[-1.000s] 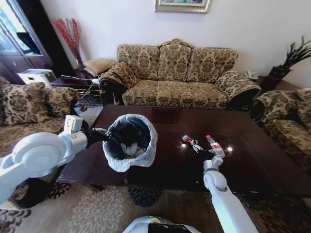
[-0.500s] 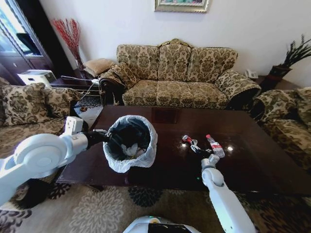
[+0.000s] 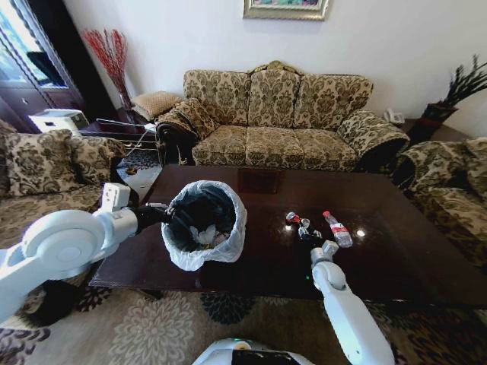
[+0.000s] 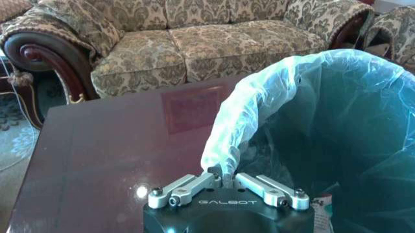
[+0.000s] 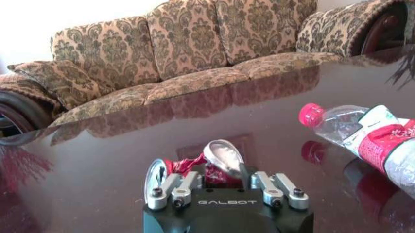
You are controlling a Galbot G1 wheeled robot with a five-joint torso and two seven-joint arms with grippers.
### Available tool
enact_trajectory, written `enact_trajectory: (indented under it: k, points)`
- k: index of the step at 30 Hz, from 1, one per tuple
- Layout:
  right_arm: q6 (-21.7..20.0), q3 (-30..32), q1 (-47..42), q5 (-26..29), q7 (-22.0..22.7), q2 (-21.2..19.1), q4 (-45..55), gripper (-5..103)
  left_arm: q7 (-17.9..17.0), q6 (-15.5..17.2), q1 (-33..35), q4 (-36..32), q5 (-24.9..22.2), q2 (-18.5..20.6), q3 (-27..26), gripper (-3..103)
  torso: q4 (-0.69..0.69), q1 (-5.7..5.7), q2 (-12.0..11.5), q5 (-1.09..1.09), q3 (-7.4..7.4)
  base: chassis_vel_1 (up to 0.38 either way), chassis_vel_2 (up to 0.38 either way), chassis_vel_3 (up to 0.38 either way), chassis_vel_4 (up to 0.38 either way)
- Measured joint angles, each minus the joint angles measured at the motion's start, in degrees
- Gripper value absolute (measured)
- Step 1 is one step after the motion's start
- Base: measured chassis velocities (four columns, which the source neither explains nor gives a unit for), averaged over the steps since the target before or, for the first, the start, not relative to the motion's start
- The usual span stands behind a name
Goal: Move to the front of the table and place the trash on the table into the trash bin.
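Table: bottle flat, cap toward sofa.

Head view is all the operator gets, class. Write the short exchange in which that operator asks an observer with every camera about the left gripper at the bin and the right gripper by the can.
Operator: Is the left gripper actually holding the bin?
Observer: Yes. The left wrist view shows it shut on the bag folded over the rim, pinching the plastic.
Operator: How close is the right gripper to the can?
Observer: In the right wrist view the crushed can lies on the table directly at the gripper's front.
Operator: Does the bottle touch the can?
Observer: No. It lies on its side, cap on, with bare table between them.
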Motion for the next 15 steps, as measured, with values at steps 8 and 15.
enact_trajectory:
  k: [8,15]
  points:
    - [0.06,0.02,-0.17,0.31,-0.15,0.02,0.66,4,0.04,-0.07,-0.02,0.12,-0.03,-0.02,-0.01,0,0.0,0.0,0.0,-0.01,0.0,0.0,0.0,0.0,0.0]
    - [0.36,0.62,-1.13,0.58,-0.02,0.02,3.1,1,0.06,-0.12,-0.02,0.05,-0.03,-0.12,-0.14,0,0.02,0.0,0.0,0.01,0.0,0.0,0.0,0.0,0.0]
